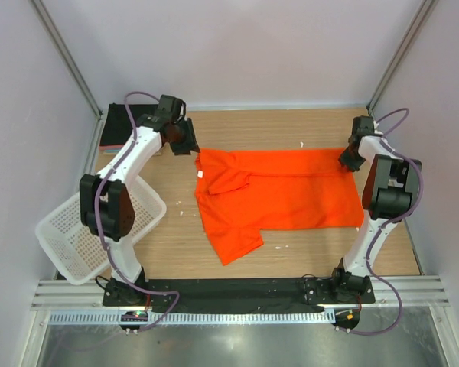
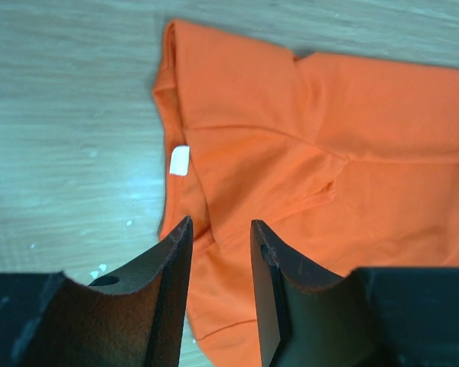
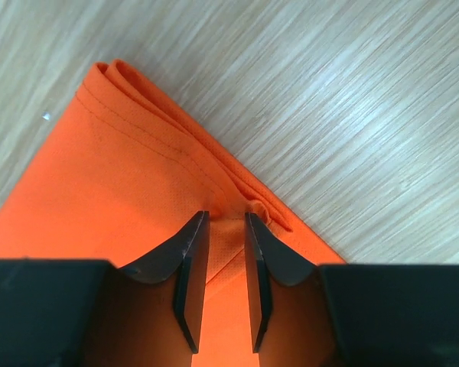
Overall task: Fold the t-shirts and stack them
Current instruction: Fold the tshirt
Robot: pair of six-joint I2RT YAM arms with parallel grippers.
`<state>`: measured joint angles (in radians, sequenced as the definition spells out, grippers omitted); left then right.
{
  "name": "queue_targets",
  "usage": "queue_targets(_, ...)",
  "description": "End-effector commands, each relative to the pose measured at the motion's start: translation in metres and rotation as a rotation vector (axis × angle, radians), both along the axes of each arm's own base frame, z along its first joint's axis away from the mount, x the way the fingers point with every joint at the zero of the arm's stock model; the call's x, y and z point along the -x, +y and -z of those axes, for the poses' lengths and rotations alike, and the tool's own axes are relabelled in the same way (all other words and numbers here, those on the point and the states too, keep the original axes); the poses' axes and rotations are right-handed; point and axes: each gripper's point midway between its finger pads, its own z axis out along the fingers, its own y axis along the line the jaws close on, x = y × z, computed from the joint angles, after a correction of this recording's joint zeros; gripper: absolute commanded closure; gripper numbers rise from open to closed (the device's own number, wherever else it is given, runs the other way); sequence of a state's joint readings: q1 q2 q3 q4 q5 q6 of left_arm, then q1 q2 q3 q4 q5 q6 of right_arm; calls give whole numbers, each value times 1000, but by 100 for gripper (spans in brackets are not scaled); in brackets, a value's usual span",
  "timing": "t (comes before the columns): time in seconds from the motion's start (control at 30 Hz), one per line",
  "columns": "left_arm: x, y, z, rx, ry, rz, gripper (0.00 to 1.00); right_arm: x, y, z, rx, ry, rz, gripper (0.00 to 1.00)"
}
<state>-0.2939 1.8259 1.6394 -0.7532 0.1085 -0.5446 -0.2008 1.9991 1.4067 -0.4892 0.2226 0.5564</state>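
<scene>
Working an orange-red short-sleeved cloth t-shirt spread sideways on the light wooden counter, collar left, hem right. Holding the narrowly open, empty right end effector just over the cloth near the hem corner; hovering the part-open left end effector over the collar edge, apparently empty. Close both on all 2 layers, then lift evenly and keep the cloth taut through the fold.
</scene>
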Motion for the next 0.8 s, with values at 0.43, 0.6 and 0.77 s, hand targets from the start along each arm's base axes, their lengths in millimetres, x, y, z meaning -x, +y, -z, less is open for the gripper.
queue_targets(0.43, 34, -37, 21, 217, 88, 32, 59, 20, 181, -95, -226, -273, -341, 59)
queue_targets(0.6, 53, -46, 53, 240, 124, 13, 50, 29, 262, -85, -306, -305, -529, 56)
queue_targets(0.77, 60, -53, 78, 295, 167, -37, 52, 41, 309, -71, -368, -275, -605, 56)
